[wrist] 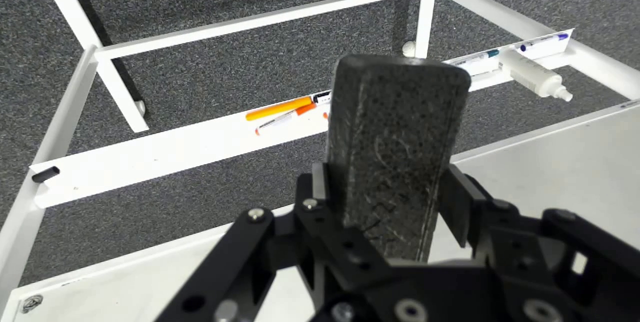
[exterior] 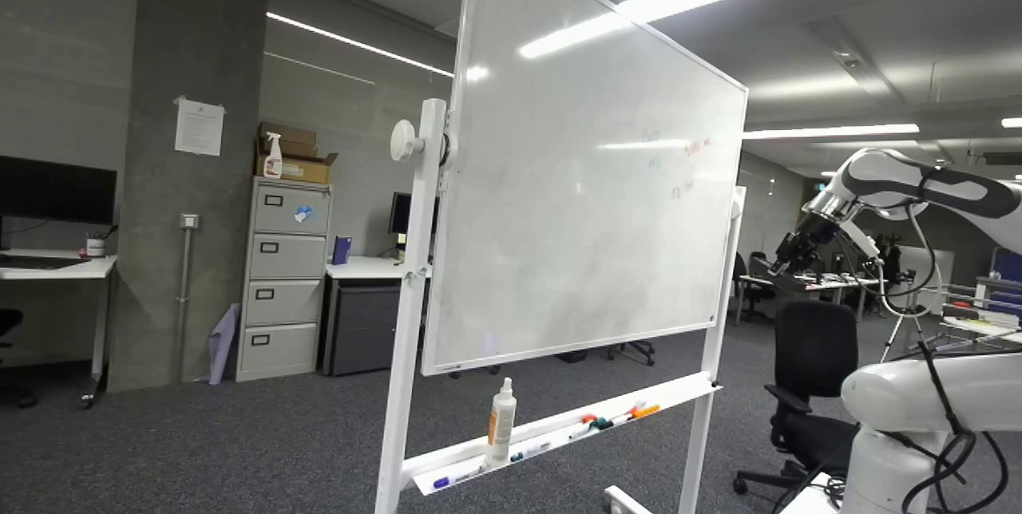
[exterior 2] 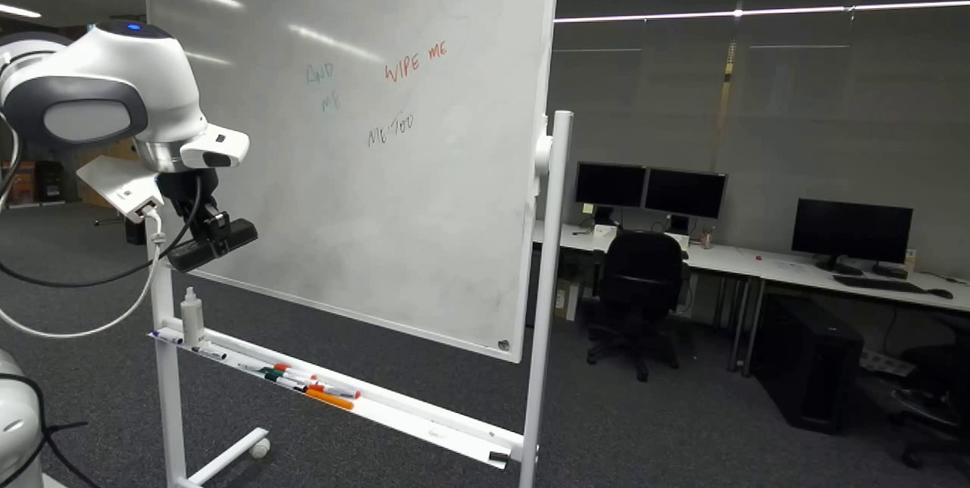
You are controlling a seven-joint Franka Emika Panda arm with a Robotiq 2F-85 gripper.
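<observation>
Now | from far off, I see my gripper squeeze a dark block | it sits between both fingers, sticking out past their tips

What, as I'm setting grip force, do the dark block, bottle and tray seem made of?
The dark block looks matte, perhaps foam or plastic: its face is speckled and scuffed. The bottle is probably smooth plastic, judging by its rounded shoulder and nozzle. The tray is likely white-painted metal, given its thin, straight edges.
</observation>
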